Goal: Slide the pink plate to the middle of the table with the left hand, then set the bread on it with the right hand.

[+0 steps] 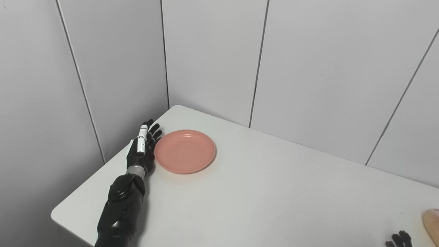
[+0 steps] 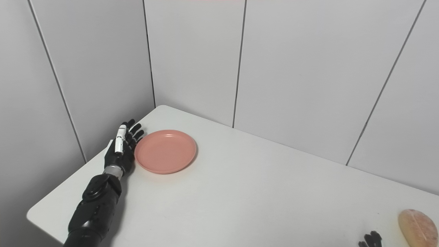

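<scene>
Left hand [image 1: 142,151] seemingly touching pink plate [image 1: 185,151] rim.

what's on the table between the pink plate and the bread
Nothing: between the plate and the bread lies only bare white table, clearest in the right eye view. The right hand sits below that line, near the bread.

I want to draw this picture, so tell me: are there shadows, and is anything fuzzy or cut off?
Left eye view: light is soft and even, with a faint shadow under the pink plate and beside the left hand; the bread is cut off at the edge. Right eye view: sharp, bread cut off at the bottom; only the right hand fingertips show.
</scene>
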### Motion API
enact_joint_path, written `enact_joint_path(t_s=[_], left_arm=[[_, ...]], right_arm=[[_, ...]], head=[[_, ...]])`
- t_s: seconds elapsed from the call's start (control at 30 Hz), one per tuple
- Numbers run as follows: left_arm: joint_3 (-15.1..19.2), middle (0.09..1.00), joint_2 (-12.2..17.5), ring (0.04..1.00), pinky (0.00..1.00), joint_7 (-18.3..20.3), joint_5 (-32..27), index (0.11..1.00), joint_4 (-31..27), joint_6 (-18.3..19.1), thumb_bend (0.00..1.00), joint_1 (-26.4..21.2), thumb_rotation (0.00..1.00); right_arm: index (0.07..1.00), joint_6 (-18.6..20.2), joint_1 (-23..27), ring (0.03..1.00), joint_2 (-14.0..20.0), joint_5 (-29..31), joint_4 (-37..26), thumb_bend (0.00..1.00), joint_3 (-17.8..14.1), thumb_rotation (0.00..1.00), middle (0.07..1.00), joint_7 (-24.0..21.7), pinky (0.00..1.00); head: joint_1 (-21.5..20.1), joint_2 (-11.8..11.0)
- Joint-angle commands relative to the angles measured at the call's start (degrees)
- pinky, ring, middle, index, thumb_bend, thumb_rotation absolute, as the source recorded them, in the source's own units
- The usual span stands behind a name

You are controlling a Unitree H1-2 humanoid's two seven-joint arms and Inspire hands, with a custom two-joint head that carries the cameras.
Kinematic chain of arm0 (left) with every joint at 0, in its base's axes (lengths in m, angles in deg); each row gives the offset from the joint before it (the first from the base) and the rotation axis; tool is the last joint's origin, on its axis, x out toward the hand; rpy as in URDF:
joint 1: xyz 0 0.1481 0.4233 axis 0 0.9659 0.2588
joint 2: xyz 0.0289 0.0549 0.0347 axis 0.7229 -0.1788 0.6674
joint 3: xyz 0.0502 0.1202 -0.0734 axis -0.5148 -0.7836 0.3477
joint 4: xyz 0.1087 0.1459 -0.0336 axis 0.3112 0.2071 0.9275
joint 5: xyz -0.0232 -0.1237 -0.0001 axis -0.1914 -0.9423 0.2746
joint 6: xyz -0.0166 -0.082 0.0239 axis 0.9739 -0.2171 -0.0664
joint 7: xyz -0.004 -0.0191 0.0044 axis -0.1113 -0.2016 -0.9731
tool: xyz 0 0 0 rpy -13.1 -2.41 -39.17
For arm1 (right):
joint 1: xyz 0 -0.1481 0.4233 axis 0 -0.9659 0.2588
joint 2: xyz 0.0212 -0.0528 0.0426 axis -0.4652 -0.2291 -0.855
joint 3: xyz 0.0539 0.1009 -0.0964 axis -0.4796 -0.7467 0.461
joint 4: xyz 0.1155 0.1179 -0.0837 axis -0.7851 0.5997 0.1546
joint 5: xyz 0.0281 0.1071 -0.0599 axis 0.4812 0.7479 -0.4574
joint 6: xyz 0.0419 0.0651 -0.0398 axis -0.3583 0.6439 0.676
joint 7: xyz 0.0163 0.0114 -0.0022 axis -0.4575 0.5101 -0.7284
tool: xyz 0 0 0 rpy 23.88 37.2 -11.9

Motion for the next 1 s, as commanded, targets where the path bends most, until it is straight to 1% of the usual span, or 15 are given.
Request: enact_joint_path(t_s=[0.0,0.1,0.2,0.3,0.33,0.4,0.47,0.67,0.77,0.9,0.97], left_arm=[[-0.7,0.944,-0.5,0.953,0.97,1.1,-0.7,0.93,0.7,1.1,0.27,-1.3,1.0],[-1.0,0.937,-1.0,0.941,0.96,0.6,-0.4,0.918,1.2,1.5,0.28,-1.9,1.0],[-1.6,0.941,-1.3,0.944,0.97,1.9,-0.4,0.92,2.9,1.0,0.28,-2.7,1.0],[-1.8,0.935,-1.4,0.938,0.96,3.0,-0.6,0.914,4.4,0.9,0.28,-3.3,1.0],[-1.8,0.945,-1.4,0.947,0.97,3.4,-0.9,0.926,4.5,1.1,0.29,-3.3,1.0],[-1.7,0.955,-1.8,0.952,0.96,4.2,-1.7,0.94,4.5,2.0,0.29,-3.4,1.0],[-1.9,0.954,-2.2,0.95,0.96,4.2,-2.1,0.942,4.1,2.7,0.29,-3.5,1.0],[-3.5,0.947,-2.5,0.949,0.97,5.2,-1.4,0.937,6.7,0.9,0.31,-4.3,1.0],[-3.6,0.945,-3.2,0.942,0.96,4.7,-1.5,0.93,7.6,1.2,0.3,-5.1,1.0],[-4.2,0.921,-3.7,0.923,0.93,5.7,-1.1,0.901,9.2,0.0,0.32,-5.8,1.0],[-4.3,0.914,-4.2,0.915,0.92,6.1,-1.4,0.897,9.4,0.2,0.32,-6.2,1.0]], right_arm=[[1.0,1.7,-0.7,1.0,0.2,-0.4,0.6,0.35,-0.3,1.0,1.0,0.5,1.0],[1.0,1.6,-0.7,1.0,0.1,-0.6,0.6,0.35,-0.2,1.0,1.0,0.6,1.0],[1.0,1.1,-0.7,1.0,0.4,-1.2,0.8,0.35,0.2,1.0,1.0,0.2,1.0],[1.0,0.4,-0.7,1.0,1.0,-1.9,1.0,0.32,0.9,1.0,1.0,-0.5,1.0],[1.0,0.4,-0.7,1.0,1.0,-1.8,1.1,0.34,0.9,1.0,1.0,-0.5,1.0],[1.0,1.5,-0.7,1.0,0.7,-1.3,0.4,0.35,0.8,1.0,1.0,-0.5,1.0],[1.0,2.3,-0.7,1.0,0.6,-1.0,-0.2,0.36,0.8,1.0,1.0,-0.8,1.0],[1.0,2.1,-0.9,1.0,0.3,-0.7,-0.6,0.32,1.0,1.0,1.0,-0.9,1.0],[1.0,1.9,-1.0,1.0,0.4,-0.8,-0.5,0.33,1.2,1.0,1.0,-0.9,1.0],[1.0,2.0,-1.1,1.0,0.2,-1.0,-0.7,0.31,1.5,1.0,1.0,-0.7,1.0],[1.0,1.9,-1.1,1.0,0.2,-1.2,-0.7,0.31,1.7,1.0,1.0,-0.7,1.0]], head=[[-0.2,0.0],[-0.4,0.1],[-0.8,0.2],[-1.5,0.4],[-1.5,0.4],[-1.8,0.5],[-2.1,0.6],[-3.2,1.0],[-3.7,1.2],[-4.7,1.6],[-5.4,1.9]])
